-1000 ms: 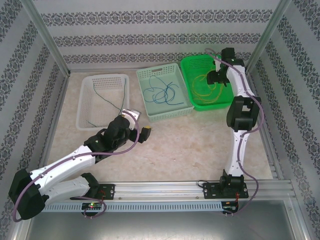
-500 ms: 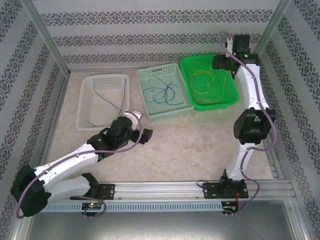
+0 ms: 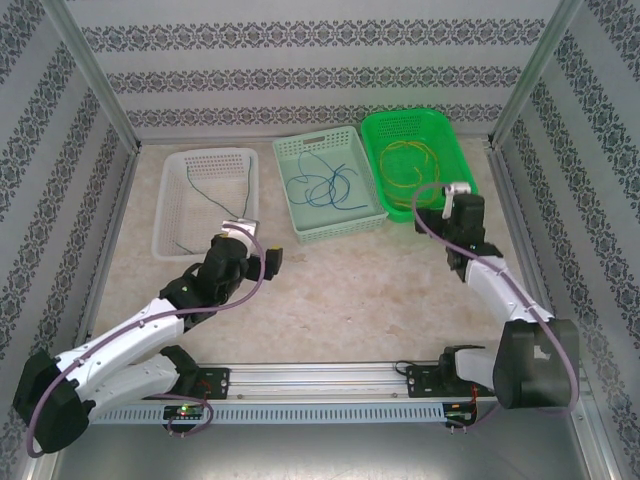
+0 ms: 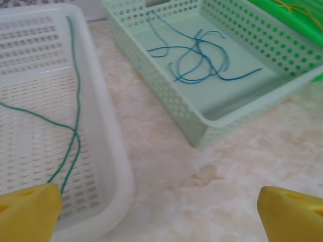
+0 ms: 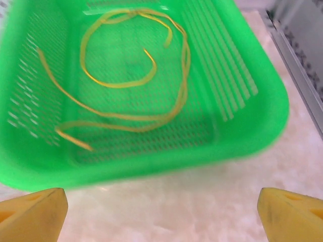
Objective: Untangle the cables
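My L gripper [image 4: 160, 214] wide, over mottled table [image 4: 217, 161] | green wire [image 4: 75, 136], thin, crossing itself, ahead-left in perforated white basket [image 4: 118, 166] | blue wire [image 4: 202, 55] looped ahead in mint basket [image 4: 166, 96] | my R gripper [image 5: 161, 209] wide | yellow wire [image 5: 126, 118] curled ahead in glossy green basket [image 5: 151, 164], rounded rim near tips, bare table betw.

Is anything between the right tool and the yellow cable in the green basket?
The green basket's near wall sits between the open right tool and the yellow cable; over the rim, nothing visible blocks.
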